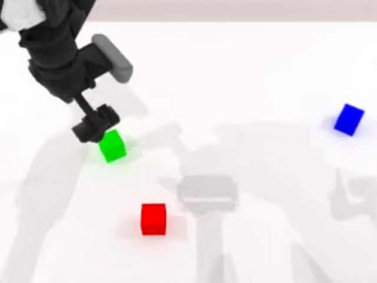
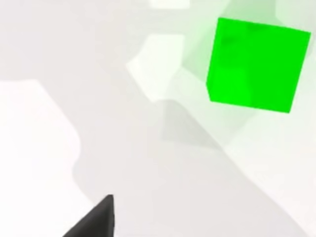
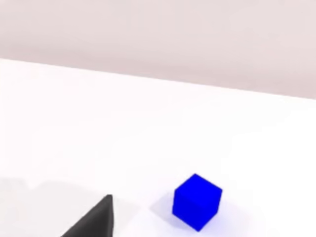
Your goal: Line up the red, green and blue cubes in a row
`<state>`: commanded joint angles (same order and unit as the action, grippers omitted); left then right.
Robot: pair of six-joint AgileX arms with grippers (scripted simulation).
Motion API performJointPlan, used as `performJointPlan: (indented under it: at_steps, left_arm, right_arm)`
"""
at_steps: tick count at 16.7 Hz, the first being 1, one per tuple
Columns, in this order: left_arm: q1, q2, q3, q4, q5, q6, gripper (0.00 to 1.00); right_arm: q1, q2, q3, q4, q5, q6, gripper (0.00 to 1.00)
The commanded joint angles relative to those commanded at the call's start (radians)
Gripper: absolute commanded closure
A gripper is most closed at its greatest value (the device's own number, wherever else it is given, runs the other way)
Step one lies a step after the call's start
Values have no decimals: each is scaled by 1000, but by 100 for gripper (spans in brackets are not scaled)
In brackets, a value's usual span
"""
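No row yet: the left gripper [image 1: 94,127], grip unclear, is near the green cube [image 1: 112,146] left of centre; the red cube [image 1: 153,219] and the blue cube [image 1: 349,119] sit scattered.

A plain white table [image 1: 247,76], crossed by soft grey shadows under even light, runs back to a pale pinkish-beige wall [image 1: 235,9] along its far edge.

The green cube [image 1: 112,146] lies on the table [image 1: 247,76] at the left, with the left pincer [image 1: 94,127] just beside it on its far-left side. The red cube [image 1: 153,219] sits nearer and slightly right of it. The blue cube [image 1: 349,119] lies well apart at the far right.
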<state>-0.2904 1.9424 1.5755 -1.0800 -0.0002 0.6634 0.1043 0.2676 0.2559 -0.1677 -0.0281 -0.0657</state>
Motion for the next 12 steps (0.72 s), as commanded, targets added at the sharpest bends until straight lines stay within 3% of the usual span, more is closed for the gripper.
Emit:
performJointPlan:
  at_steps: [5, 12]
  left_arm:
    - [-33, 201, 196, -107, 3, 74, 0]
    - [-32, 228, 218, -115, 3, 83, 0]
  right_arm:
    - [-85, -243, -232, 151, 25, 59, 0]
    - [-94, -268, -256, 168, 28, 66, 0]
